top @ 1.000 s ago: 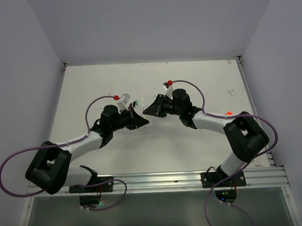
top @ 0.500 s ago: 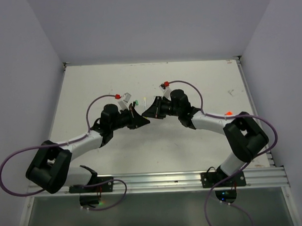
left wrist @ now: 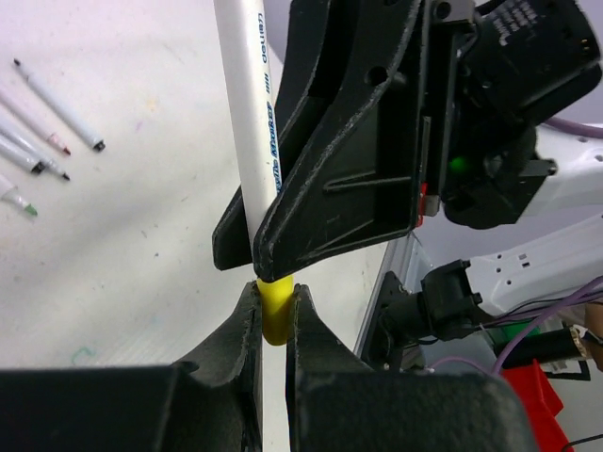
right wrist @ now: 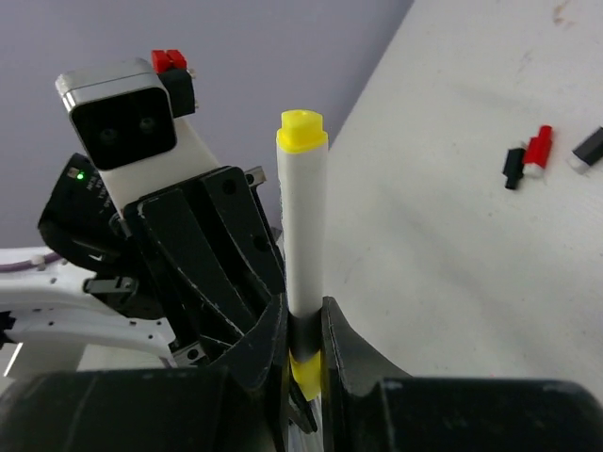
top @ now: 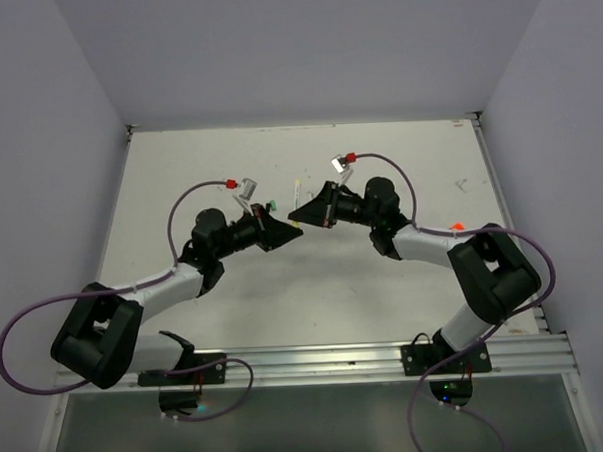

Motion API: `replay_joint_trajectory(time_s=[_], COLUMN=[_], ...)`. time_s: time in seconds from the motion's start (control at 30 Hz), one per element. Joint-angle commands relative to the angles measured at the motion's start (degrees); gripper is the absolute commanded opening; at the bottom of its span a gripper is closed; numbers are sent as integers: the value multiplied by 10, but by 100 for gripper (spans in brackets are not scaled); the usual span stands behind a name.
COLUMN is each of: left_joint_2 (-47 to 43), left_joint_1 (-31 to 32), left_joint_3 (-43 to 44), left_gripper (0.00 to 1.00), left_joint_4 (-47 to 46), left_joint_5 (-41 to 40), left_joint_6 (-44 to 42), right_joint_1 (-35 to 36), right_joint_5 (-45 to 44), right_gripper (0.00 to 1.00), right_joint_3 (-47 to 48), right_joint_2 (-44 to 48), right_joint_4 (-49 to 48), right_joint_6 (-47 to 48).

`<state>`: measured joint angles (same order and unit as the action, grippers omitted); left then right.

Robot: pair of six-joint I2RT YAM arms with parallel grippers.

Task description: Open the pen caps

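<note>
Well, your two arms meet over the middle of the desk [top: 335, 305], and they hold one pen between them. Your left gripper [left wrist: 273, 301] is pressed together on the yellow cap [left wrist: 274, 318], with one finger on each side of it. Your right gripper [right wrist: 303, 318] is pinching the white pen barrel [right wrist: 301, 226], just beside the cap. The tips of the two grippers almost touch each other. The yellow cap sits right at the end of the barrel, and you cannot tell if it has come loose. The other end of the pen has a yellow plug [right wrist: 301, 130] and sticks out past your right gripper. On the desk, off to the right in the right wrist view, lie some little red and black caps [right wrist: 526, 156]. In the left wrist view, a few loose pens [left wrist: 58, 92] lie side by side on the desk, well apart from the grippers.
</note>
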<state>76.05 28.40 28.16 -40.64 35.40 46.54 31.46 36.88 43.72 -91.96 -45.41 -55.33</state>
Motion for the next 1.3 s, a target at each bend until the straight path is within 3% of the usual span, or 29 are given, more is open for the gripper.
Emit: replay_joint_trajectory(time_s=[0.0,0.17,0.3,0.37,0.4,0.47,0.5,0.57,0.6,0.67,0.77,0.9,1.27], left_joint_2=[-29,-34,-27,-35,-37,-42,-41,-33,-32,-38,-54,-39,30], left_joint_1=[11,11,10,10,10,10,10,8,6,-4,-16,-26,-105], left_joint_3=[-16,-24,-41,-34,0,42,67,85,86,77,59,59,45], left_gripper=[0,0,0,0,0,0,0,0,0,0,0,0,0], left_joint_4=[-16,-14,-87,-46,83,238,347,439,472,473,465,451,379], left_joint_5=[131,136,159,128,58,-59,-192,-317,-387,-423,-472,-520,-480], left_joint_6=[-16,-21,21,8,-40,-86,-100,-82,-73,-48,-16,-15,-14], right_joint_1=[-54,-67,-76,-82,-88,-91,-91,-91,-91,-93,-95,-112,-120], right_joint_5=[-25,4,58,49,46,19,-2,-111,-139,-221,-321,-360,-406], right_gripper=[0,0,0,0,0,0,0,0,0,0,0,0,0], right_joint_3=[43,54,75,73,68,69,90,141,155,190,204,235,291], right_joint_2=[-11,-51,-122,-125,-108,-75,-44,-28,-32,-38,-46,-85,-171], right_joint_4=[-153,-191,-415,-394,-317,-178,23,291,345,472,546,601,662], right_joint_6=[-53,-89,-227,-226,-184,-104,2,123,149,219,268,296,335])
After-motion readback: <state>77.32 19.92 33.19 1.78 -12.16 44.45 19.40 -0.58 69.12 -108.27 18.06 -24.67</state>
